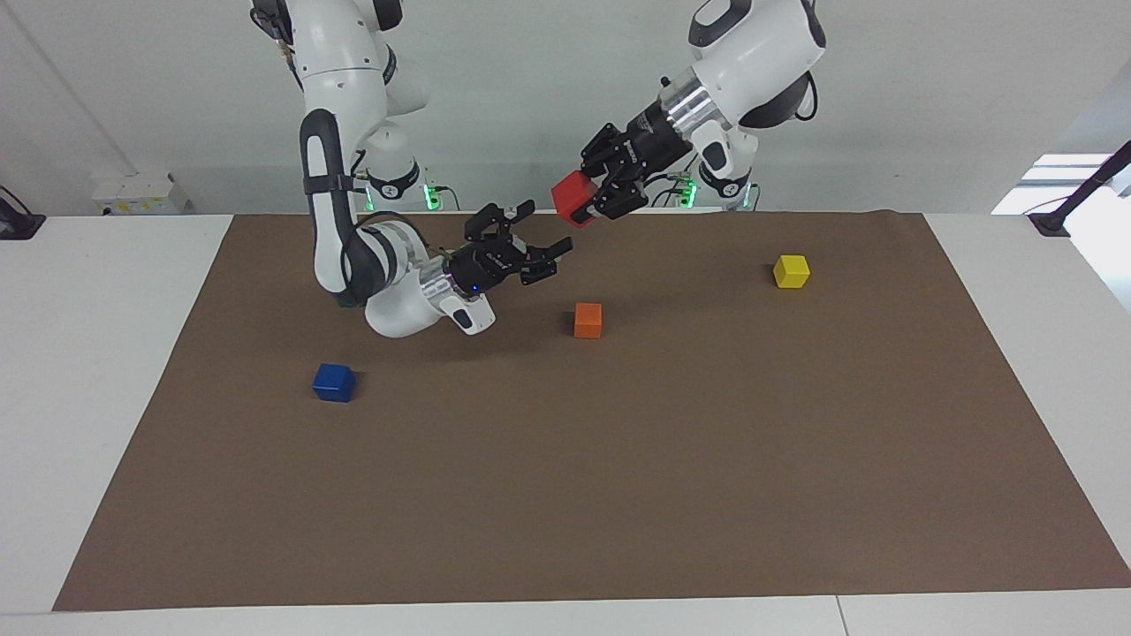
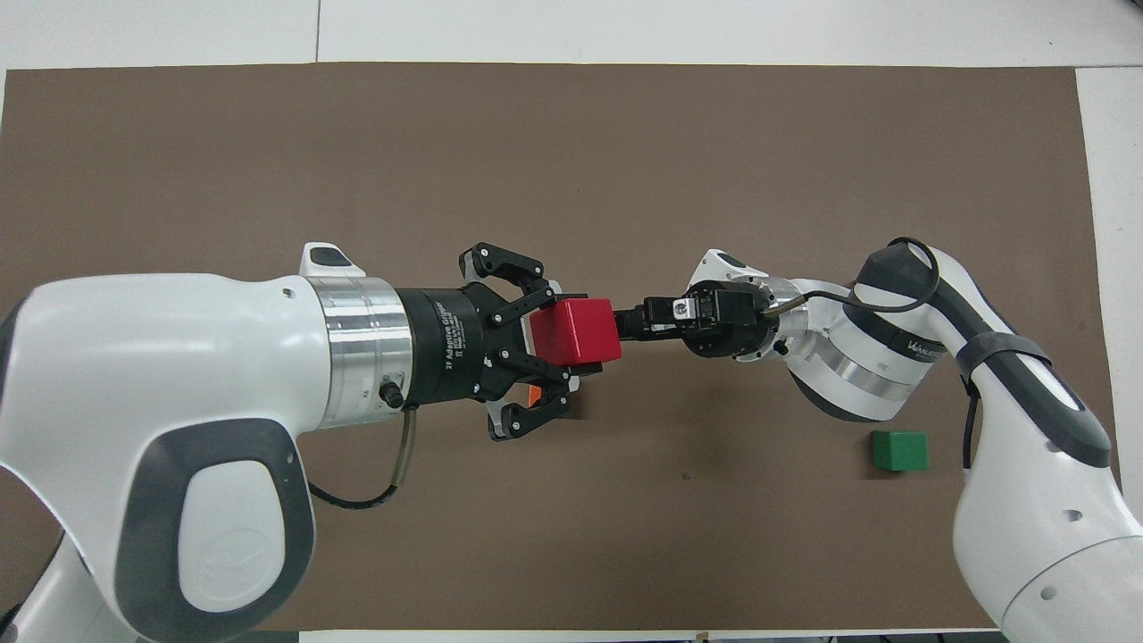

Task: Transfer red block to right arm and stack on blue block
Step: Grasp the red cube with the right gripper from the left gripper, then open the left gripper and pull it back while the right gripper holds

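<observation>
Gripping the red block (image 1: 573, 199) in midair, the left pincer (image 1: 590, 200) hangs above the orange block (image 1: 588, 320); the right pincer (image 1: 537, 240), spread wide, waits alongside. Brown mat (image 1: 618, 495) covers the white surface (image 1: 97, 353); the blue block (image 1: 334, 382) lies toward the right arm's end.
</observation>
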Controlling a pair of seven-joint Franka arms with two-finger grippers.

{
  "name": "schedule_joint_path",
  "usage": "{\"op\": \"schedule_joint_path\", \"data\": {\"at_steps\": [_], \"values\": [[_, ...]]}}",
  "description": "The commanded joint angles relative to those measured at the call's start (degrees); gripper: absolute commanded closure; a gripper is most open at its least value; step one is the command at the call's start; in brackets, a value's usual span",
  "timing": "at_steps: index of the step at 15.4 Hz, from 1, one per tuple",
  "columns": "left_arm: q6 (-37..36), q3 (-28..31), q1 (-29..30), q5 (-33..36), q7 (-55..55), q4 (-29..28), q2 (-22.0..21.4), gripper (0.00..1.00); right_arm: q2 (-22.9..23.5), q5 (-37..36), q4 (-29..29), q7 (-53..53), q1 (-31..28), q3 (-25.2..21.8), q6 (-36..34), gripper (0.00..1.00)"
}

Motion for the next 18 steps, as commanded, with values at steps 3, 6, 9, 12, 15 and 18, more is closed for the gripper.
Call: {"op": "schedule_joint_path", "data": {"at_steps": [3,6,9,12,15,18], "values": [[4.41,0.66,-0.75,-1.02,-0.23,-3.87,-2.81,1.0,-0.06,1.07,-0.42,-2.44,0.87,0.1,1.64,0.0],[10.91,0.66,-3.55,-1.02,-0.4,-7.02,-2.72,1.0,-0.06,1.07,-0.42,-2.53,0.87,0.1,1.64,0.0],[11.9,0.57,-3.82,-1.02,-0.32,-7.3,-2.55,1.0,0.03,1.07,-0.42,-2.88,0.87,0.01,1.73,0.0],[12.07,0.57,-4.35,-1.02,-0.23,-7.3,-2.11,1.0,0.03,0.99,-0.42,-3.06,0.87,0.01,1.9,0.0],[13.13,0.57,-5.49,-1.02,-0.23,-7.38,-2.02,1.0,0.03,0.99,-0.42,-3.14,0.95,0.01,1.99,0.0],[15.93,0.57,-6.98,-1.02,-0.23,-7.38,-0.79,1.0,0.03,0.72,-0.42,-3.41,0.95,0.01,2.78,0.0]]}}
